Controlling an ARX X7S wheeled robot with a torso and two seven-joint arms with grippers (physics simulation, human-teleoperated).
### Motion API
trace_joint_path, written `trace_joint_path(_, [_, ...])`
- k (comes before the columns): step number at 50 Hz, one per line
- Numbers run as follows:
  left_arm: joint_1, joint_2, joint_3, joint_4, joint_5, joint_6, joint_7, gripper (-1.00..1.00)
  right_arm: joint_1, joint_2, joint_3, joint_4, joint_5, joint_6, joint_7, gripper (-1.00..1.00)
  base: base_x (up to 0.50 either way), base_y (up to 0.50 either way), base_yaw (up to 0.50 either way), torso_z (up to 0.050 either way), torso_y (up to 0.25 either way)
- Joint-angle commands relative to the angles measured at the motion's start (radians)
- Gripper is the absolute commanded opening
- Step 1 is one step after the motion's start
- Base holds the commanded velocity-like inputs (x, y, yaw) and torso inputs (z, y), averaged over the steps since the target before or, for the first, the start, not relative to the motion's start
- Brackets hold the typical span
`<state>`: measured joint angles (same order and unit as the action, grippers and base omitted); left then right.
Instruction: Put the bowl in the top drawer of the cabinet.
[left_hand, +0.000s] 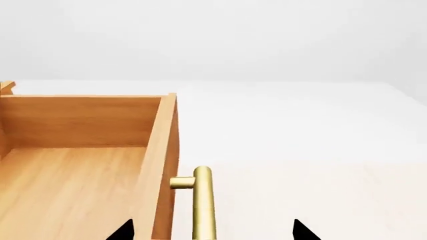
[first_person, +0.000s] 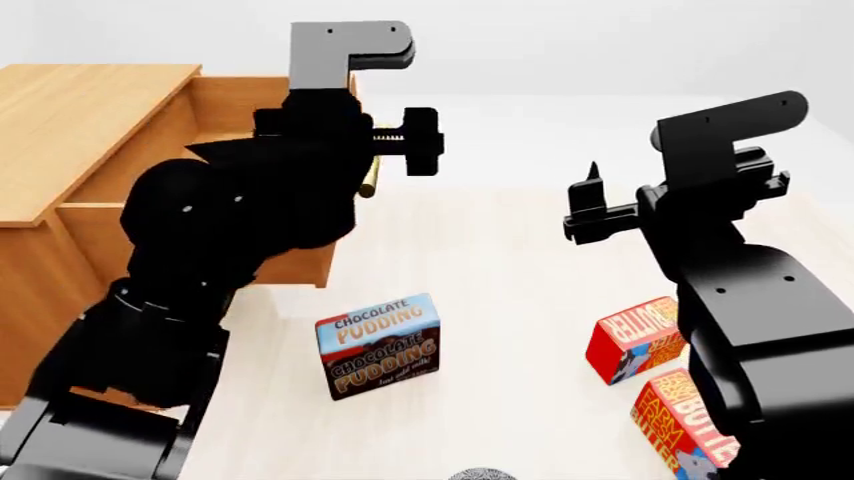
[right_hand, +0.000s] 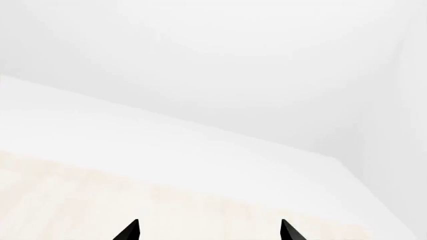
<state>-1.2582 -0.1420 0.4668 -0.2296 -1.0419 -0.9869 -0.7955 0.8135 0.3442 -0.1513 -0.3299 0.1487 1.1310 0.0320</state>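
The light-brown wooden cabinet (first_person: 80, 120) stands at the left. Its top drawer (left_hand: 73, 185) is pulled out, and the part of its inside that shows is bare. My left gripper (left_hand: 213, 231) is open, its fingertips wide apart on either side of the drawer's brass bar handle (left_hand: 203, 205) without touching it. My right gripper (right_hand: 208, 231) is also open, raised over the pale table (right_hand: 100, 200) with nothing between its fingers. A grey speckled sliver at the bottom edge of the head view may be the bowl (first_person: 481, 473).
A chocolate pudding box (first_person: 380, 345) stands on the table in front of the cabinet. Two red butter boxes (first_person: 638, 340) (first_person: 681, 420) lie at the right, partly behind my right arm. A white wall rises behind the table.
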Motion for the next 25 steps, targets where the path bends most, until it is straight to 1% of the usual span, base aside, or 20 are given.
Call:
trace_joint_path(1, [-0.005,-0.012,0.012,0.296,-0.087,0.036,-0.09,1.0,-0.002,0.005,0.003,-0.014,0.005,0.014,0.001,1.0,0.0,0.0,0.0,0.0,0.0])
trace_joint_path(3, [-0.008,-0.019,0.01,0.346,-0.089,0.036,-0.111,1.0,-0.003,0.003,0.001,-0.009,0.004,0.01,0.003,1.0,0.0,0.0,0.0,0.0,0.0])
trace_joint_path(8, [-0.011,-0.028,-0.013,0.469,-0.154,0.007,-0.163,1.0,0.0,-0.002,-0.004,0.001,0.003,0.005,0.007,1.0,0.0,0.0,0.0,0.0,0.0])
trace_joint_path(14, [0.039,-0.018,-0.056,0.53,-0.316,-0.024,-0.189,1.0,-0.002,-0.012,0.005,0.013,0.006,-0.009,0.013,1.0,0.0,0.0,0.0,0.0,0.0])
trace_joint_path(19, [0.126,-0.036,-0.054,0.601,-0.453,-0.062,-0.231,1.0,-0.015,-0.017,0.058,0.01,0.016,-0.025,0.021,1.0,0.0,0.0,0.0,0.0,0.0])
trace_joint_path(25, [0.248,-0.085,-0.045,0.678,-0.541,-0.078,-0.239,1.0,-0.025,-0.014,0.157,-0.01,0.038,-0.026,0.029,1.0,0.0,0.0,0.0,0.0,0.0])
